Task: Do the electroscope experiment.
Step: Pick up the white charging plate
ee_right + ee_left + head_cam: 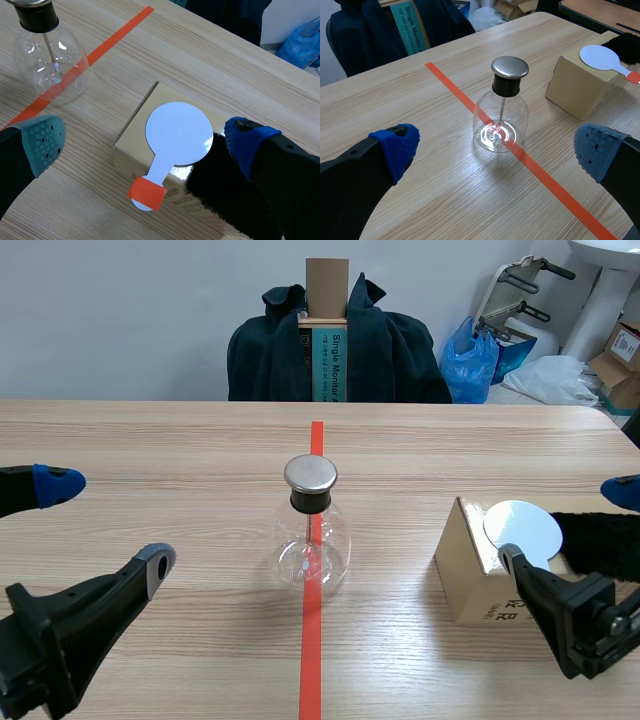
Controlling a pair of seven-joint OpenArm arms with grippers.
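**A:** How did our left hand (495, 150) stand?

**B:** Spread wide. Its blue-padded fingers (395, 147) were well apart and held nothing, low over the tabletop (420, 105).

**A:** What did we see ahead of it?

**B:** Just ahead, in line with the gap between the fingers, the electroscope flask (500, 127) stood upright. It sat on the red tape line (550, 182), which passed under it. A black stopper (506, 87) plugged its neck and a round metal cap (510, 67) sat on top. A thin rod (501, 107) hung down inside the clear glass.

**A:** And our right hand (145, 142)?

**B:** Its fingers were apart too, gripping nothing. Under the gap between them sat a cardboard box (131, 150). On the box's top lay a white disc paddle (179, 132). The paddle's handle was wrapped in orange tape (147, 194) and jutted over the box's near edge. A black fur cloth (220, 200) lay just beside the disc, close under the blue-padded finger (247, 142). We couldn't tell whether cloth and finger touched.

**A:** Where was the flask from that hand?

**B:** Beyond its teal-padded finger (45, 142), apart from the box.

**A:** And farthest off?

**B:** Past the tabletop's far edge we made out a dark jacket (400, 350) heaped around a teal-labelled carton (327, 365). A blue plastic bag (470, 360) lay off toward the right hand's side.
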